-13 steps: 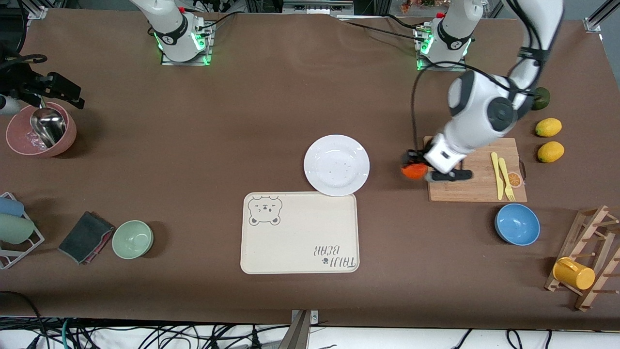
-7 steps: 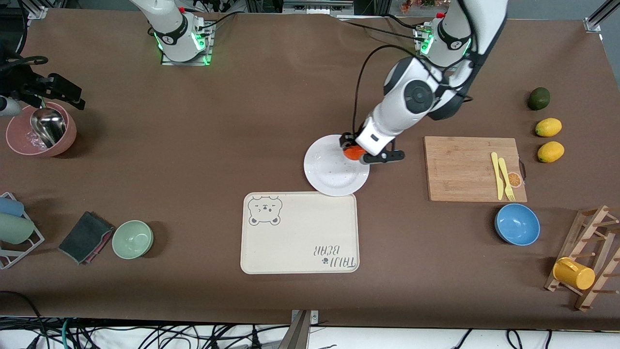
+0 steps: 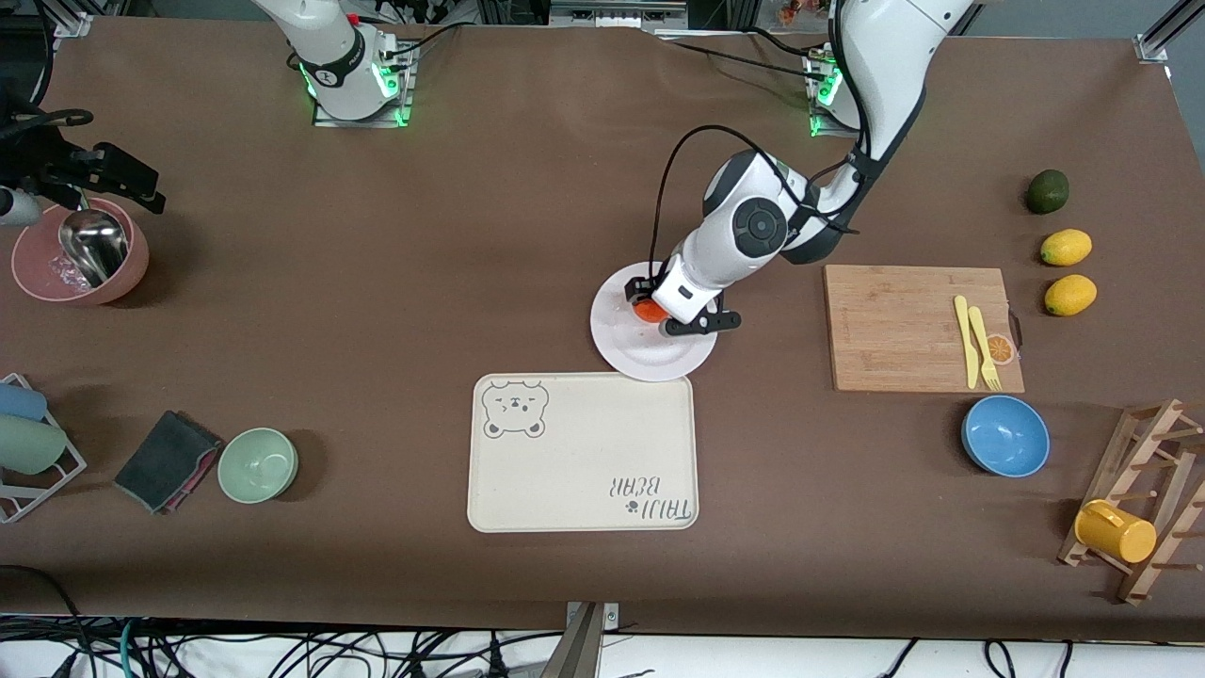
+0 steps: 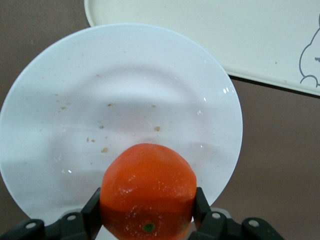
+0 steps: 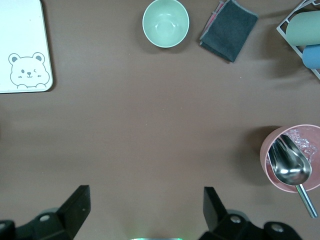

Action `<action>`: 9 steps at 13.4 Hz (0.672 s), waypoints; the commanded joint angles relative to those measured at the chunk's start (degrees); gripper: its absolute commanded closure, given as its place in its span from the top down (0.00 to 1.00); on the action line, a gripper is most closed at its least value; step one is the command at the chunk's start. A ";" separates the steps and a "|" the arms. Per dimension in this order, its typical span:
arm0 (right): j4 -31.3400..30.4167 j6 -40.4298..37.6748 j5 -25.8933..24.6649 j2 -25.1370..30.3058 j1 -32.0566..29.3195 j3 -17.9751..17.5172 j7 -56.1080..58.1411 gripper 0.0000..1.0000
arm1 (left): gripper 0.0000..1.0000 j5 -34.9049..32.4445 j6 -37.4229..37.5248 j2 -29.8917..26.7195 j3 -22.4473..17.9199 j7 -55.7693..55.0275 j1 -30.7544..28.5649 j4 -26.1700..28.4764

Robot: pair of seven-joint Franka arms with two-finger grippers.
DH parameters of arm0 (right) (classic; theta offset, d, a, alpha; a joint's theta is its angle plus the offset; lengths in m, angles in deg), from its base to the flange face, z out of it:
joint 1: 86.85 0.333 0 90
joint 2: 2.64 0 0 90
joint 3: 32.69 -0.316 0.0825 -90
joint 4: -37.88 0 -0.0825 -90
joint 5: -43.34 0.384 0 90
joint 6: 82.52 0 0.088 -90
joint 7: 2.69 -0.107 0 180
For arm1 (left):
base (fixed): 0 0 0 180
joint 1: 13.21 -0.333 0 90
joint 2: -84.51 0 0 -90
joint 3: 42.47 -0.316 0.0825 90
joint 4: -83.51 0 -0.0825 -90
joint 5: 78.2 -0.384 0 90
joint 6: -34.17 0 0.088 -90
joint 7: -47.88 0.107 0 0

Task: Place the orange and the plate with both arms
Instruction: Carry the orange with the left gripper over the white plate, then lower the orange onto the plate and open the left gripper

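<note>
- The left gripper [image 3: 650, 311] hangs over the white plate [image 3: 629, 350], its fingers [image 4: 202, 210] clamped on either side of the orange [image 3: 647, 310]; the wrist view shows the orange [image 4: 148, 191] pinched at both flanks, stem end toward the camera.
- On the plate's clock face as the front view shows it, the orange sits near the middle, slightly toward twelve, inside the rim; whether it touches the plate's surface or hovers just above cannot be told.
- The plate [image 4: 125, 90] carries a few small crumbs, and most of its well is bare toward six o'clock.
- The plate's six o'clock edge overlaps the edge of the cream bear tray [image 3: 583, 453]; the wrist view shows no table between them there.
- At the plate's three o'clock, a band of bare brown table separates it from the wooden cutting board [image 3: 923, 327], which holds a yellow knife and fork [image 3: 977, 341].
- From the plate's nine o'clock toward the right arm's end, the table is open up to the pink bowl.
- The right gripper [image 5: 145, 212] waits with its fingers spread wide over bare table, near the pink bowl [image 3: 38, 273] holding a metal scoop [image 3: 92, 244].
</note>
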 commanded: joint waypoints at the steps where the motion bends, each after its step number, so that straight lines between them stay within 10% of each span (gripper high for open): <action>1: 1.14 -0.28 0.74 -0.40 0.03 0.18 -0.48 1.00 | 0.00 -1.39 0.47 2.56 -1.92 0.10 1.69 -2.60; 6: 1.23 -0.54 0.74 -0.32 0.03 0.18 -0.48 1.00 | 0.11 -1.39 -1.02 4.05 -2.44 0.01 2.13 -2.08; 9: 1.23 -0.45 0.74 -0.32 0.03 0.09 -0.48 1.00 | 0.52 -1.39 -1.02 4.23 -3.76 0.01 2.75 -1.90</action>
